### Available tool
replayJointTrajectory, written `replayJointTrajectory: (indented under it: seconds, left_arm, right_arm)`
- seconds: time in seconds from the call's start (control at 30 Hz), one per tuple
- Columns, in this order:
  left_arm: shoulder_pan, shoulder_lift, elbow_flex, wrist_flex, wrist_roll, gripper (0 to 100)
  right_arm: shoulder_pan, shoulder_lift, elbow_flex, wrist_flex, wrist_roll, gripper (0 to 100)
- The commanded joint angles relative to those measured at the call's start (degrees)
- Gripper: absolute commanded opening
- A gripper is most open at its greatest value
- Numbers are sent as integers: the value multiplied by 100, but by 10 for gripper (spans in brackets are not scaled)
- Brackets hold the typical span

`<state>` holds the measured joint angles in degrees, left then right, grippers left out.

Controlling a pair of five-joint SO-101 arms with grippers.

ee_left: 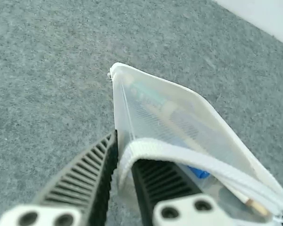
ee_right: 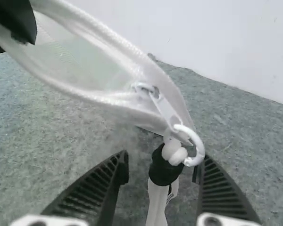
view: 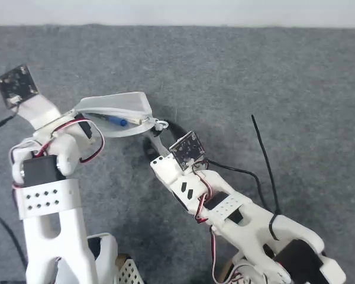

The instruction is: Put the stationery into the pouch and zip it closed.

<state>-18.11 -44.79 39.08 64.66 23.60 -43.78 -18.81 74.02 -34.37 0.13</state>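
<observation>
high view: the pouch [view: 115, 112], translucent white, is held above the grey felt table [view: 254, 77] at about 11 o'clock from the table's centre, with its mouth unzipped. a blue-capped item [view: 119, 122] of stationery shows inside the opening. the left gripper [view: 86, 122] holds the pouch's 9 o'clock end; the right gripper [view: 161, 137] sits at its 4 o'clock end, just below the pull ring [view: 161, 125]. a black cable [view: 266, 165] runs at 3 o'clock.

left wrist view: the left gripper [ee_left: 125, 153] has its fingers clamped on the pouch's zipper edge; the blue-capped item [ee_left: 198, 173] and other stationery show through the wall of the pouch [ee_left: 179, 117].

right wrist view: the right gripper [ee_right: 161, 162] has its fingers apart, flanking a black-and-white tag [ee_right: 162, 172] hanging from the pull ring [ee_right: 194, 143]; the slider [ee_right: 148, 90] sits at the pouch's end.
</observation>
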Motion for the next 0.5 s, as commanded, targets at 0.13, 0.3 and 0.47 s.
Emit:
replayJointTrajectory:
  seconds: [0.13,0.3,0.47]
  left_arm:
    - [0,-35,-13,-273,-26,9]
    - [0,-35,-13,-273,-26,9]
    - [0,-35,-13,-264,-35,9]
  right_arm:
    - [-4,-31,-343,-145,79,215]
    - [4,-31,-352,-163,88,128]
    - [4,-57,-360,-163,105,73]
